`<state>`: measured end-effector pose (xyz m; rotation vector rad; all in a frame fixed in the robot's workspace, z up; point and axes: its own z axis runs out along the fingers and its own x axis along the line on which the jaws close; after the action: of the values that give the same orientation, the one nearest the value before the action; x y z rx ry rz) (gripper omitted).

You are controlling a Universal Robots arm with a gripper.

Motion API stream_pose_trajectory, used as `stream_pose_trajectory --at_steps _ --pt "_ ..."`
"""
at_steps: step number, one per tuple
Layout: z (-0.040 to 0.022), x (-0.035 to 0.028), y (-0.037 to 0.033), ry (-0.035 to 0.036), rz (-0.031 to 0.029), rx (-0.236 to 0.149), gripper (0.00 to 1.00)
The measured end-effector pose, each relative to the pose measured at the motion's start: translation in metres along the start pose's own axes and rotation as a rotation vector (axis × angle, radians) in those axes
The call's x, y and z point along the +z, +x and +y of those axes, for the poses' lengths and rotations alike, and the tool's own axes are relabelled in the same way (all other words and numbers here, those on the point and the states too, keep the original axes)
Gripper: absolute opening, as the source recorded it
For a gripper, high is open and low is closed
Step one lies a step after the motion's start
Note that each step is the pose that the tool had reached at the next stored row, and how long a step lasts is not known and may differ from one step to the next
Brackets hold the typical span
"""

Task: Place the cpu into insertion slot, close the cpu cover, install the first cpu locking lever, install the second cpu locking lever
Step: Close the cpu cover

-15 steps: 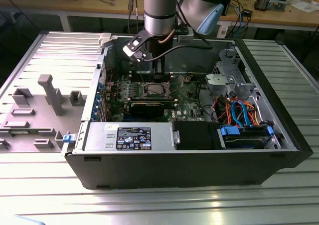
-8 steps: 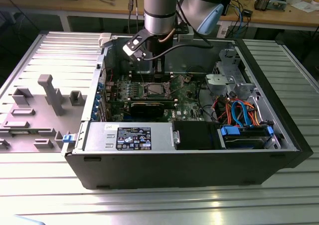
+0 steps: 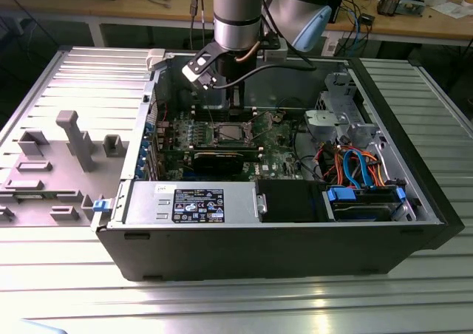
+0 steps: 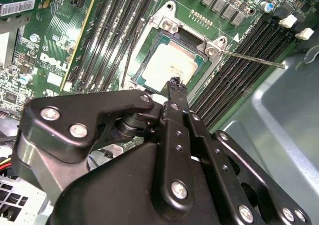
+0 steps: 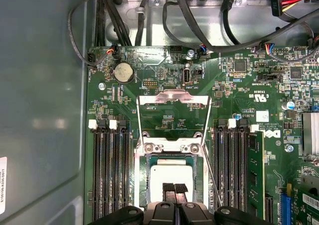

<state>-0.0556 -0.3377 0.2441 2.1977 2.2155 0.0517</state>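
Note:
The cpu (image 5: 171, 174) lies flat in the insertion slot (image 5: 172, 147), its pale silver face up; it also appears in the second wrist view (image 4: 169, 60). The cpu cover (image 5: 173, 98) is swung open, its frame lying back past the socket with green board showing through its window. Thin wire locking levers (image 5: 213, 177) (image 4: 254, 59) stand unlatched beside the socket. My gripper (image 5: 174, 187) hovers just over the chip's near edge, its two black fingers pressed together with nothing between them. In the exterior view the gripper (image 3: 235, 106) hangs inside the open computer case above the socket (image 3: 228, 133).
Long black memory slots (image 5: 112, 170) flank the socket on both sides. A black graphics card (image 3: 225, 160), a power supply (image 3: 192, 201) and bundled cables (image 3: 355, 164) fill the case. A grey fixture tray (image 3: 66, 149) sits at the exterior view's left.

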Motion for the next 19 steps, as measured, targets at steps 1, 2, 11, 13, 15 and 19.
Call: stream_pose_trajectory --at_steps 1,2,11,13,15,19 --pt "0.0000 0.0000 0.0000 0.0000 0.0000 0.000 0.11" --pt "0.0000 0.0000 0.0000 0.0000 0.0000 0.000 0.11" --pt "0.0002 -0.0056 0.0000 0.0001 -0.0001 0.000 0.11" --pt "0.0003 -0.0074 0.0001 0.0000 -0.0001 0.000 0.11" --pt "0.0003 -0.0084 0.0001 0.0000 -0.0001 0.000 0.11" --pt "0.0004 -0.0108 0.0001 0.0001 -0.0001 0.000 0.11"
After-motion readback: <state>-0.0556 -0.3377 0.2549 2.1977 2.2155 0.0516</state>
